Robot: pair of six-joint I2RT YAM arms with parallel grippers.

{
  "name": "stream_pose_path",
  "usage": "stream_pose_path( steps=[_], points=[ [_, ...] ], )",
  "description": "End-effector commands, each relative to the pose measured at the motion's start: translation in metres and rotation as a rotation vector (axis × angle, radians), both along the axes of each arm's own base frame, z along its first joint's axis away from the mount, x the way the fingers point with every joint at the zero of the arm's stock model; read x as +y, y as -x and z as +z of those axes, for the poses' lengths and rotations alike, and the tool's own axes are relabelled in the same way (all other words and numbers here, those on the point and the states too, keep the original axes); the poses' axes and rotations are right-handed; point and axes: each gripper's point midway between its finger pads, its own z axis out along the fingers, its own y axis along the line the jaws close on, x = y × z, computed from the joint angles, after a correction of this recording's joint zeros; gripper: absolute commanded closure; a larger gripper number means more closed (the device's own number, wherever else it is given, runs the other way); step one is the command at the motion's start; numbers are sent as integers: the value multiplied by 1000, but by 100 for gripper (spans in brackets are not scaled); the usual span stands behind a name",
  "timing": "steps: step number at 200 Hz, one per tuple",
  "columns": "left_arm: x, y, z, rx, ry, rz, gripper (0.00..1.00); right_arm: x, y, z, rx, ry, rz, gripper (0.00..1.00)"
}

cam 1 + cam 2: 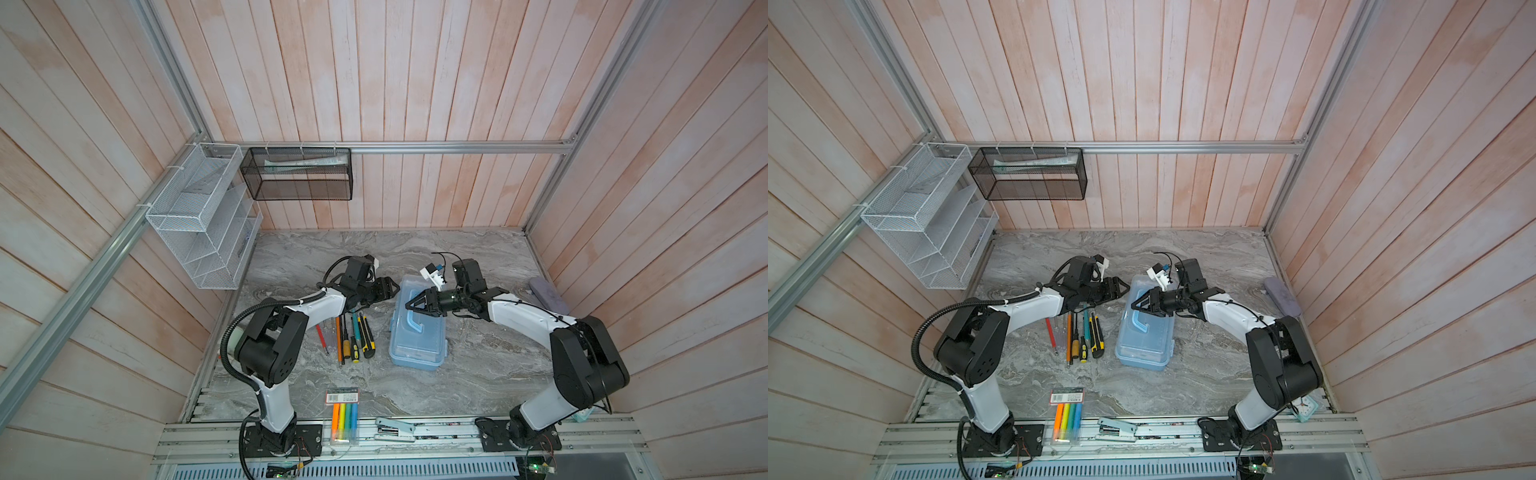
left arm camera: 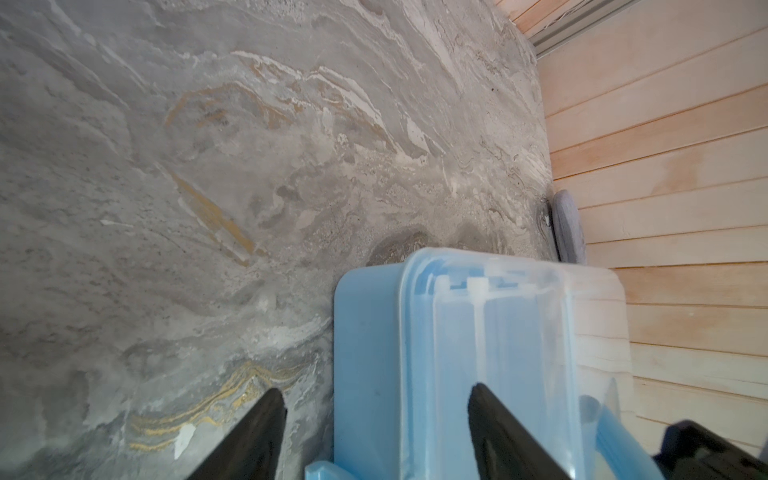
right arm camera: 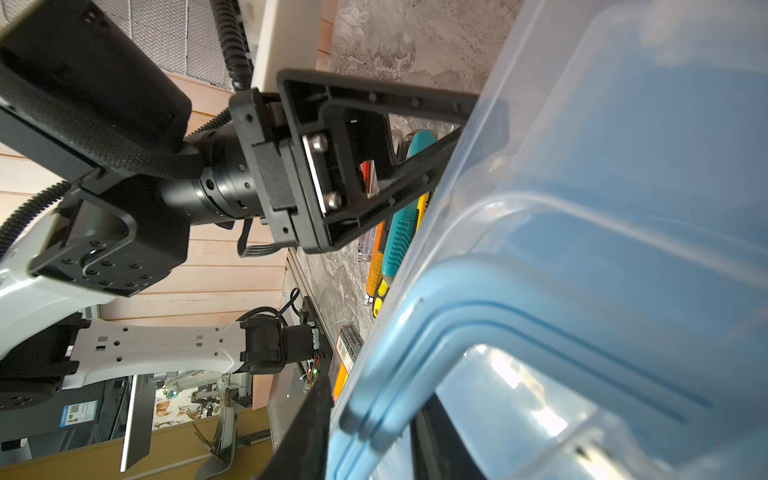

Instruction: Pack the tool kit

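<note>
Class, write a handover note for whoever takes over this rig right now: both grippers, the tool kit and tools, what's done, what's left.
The left gripper is open at the tool kit, one finger over its lid and one over the table.
The right gripper is closing on the blue handle on top.
The tool kit stands mid-table, and its lid looks closed.
The tools lie in a row on the table beside it, all outside.
Done: handle reached.
To do: open the lid, load the tools, close it.
</note>
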Motion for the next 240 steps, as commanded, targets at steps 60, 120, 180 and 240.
stream_pose_path(
  steps=[60, 120, 180, 240],
  points=[
    [-30, 25, 23, -36, 76, -75, 27, 1, 27, -36, 68, 47, 51, 100],
    [-8, 19, 42, -54, 113, -32, 23, -10, 25, 7, -44, -30, 53, 100],
    [0, 24, 65, -91, 157, -21, 15, -25, 26, 45, -96, -135, 36, 100],
    [-7, 37, 86, -120, 280, -69, 11, -32, 29, 69, -123, -204, 35, 100]
  ],
)
